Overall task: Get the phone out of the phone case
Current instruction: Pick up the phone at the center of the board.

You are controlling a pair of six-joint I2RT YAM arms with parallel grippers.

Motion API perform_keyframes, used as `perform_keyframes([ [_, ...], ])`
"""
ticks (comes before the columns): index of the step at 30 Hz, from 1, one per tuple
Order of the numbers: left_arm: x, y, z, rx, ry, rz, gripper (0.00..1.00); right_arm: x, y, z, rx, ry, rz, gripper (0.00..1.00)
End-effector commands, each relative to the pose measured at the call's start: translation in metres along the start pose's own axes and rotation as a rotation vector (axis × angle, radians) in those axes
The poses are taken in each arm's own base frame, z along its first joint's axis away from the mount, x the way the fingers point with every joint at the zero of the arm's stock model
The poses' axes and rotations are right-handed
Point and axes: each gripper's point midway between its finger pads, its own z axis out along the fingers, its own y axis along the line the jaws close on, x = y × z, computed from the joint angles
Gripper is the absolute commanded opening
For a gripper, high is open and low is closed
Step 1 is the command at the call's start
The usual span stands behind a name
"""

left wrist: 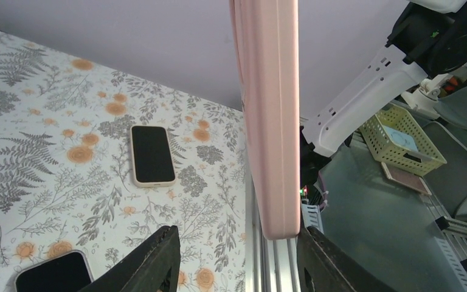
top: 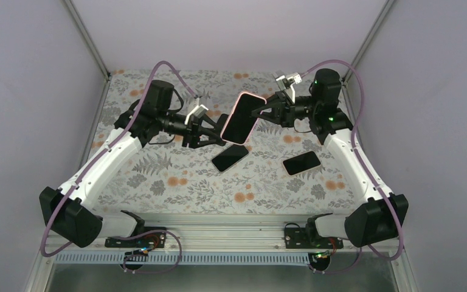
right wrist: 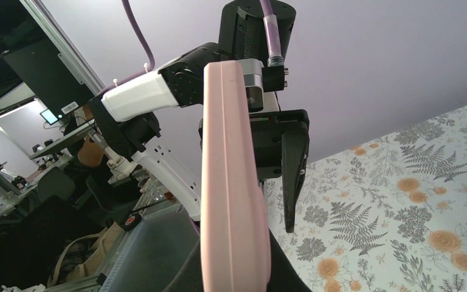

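Observation:
A phone in a pink case [top: 243, 117] is held up above the middle of the table, tilted, with its dark screen facing the camera. My right gripper [top: 262, 111] is shut on its right edge. In the right wrist view the case [right wrist: 234, 182] runs up from between my gripper [right wrist: 234, 271]. My left gripper [top: 211, 131] is open at the phone's lower left edge. In the left wrist view the case's end [left wrist: 270, 121] hangs between the spread gripper [left wrist: 237, 231], close to the right finger [left wrist: 325, 261]. I cannot tell whether they touch.
Two more phones lie on the floral table [top: 158, 176]: one [top: 230, 157] under the held phone and one in a pale case [top: 301, 162] to the right. Both show in the left wrist view [left wrist: 152, 154] [left wrist: 55, 272]. A yellow basket [left wrist: 401, 140] sits beyond the table.

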Motion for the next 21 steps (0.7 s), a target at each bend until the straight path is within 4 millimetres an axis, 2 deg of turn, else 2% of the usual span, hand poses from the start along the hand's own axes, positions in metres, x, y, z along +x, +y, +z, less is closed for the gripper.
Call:
perform_keyframes([
  [1,-0.011,0.000,-0.001,0.008,-0.025,0.022,0.48,-0.005,0.006,-0.001,-0.021,0.002,-0.035,0.04],
  [5,-0.011,0.006,0.000,-0.006,-0.024,0.003,0.43,-0.004,0.007,-0.001,-0.032,0.006,-0.031,0.04],
  [10,-0.006,0.017,0.002,-0.046,-0.009,-0.009,0.30,-0.002,0.012,-0.001,-0.059,0.016,-0.032,0.04],
  [21,0.003,0.037,0.003,-0.120,0.004,-0.035,0.18,0.006,0.021,-0.002,-0.119,0.038,-0.021,0.04],
])
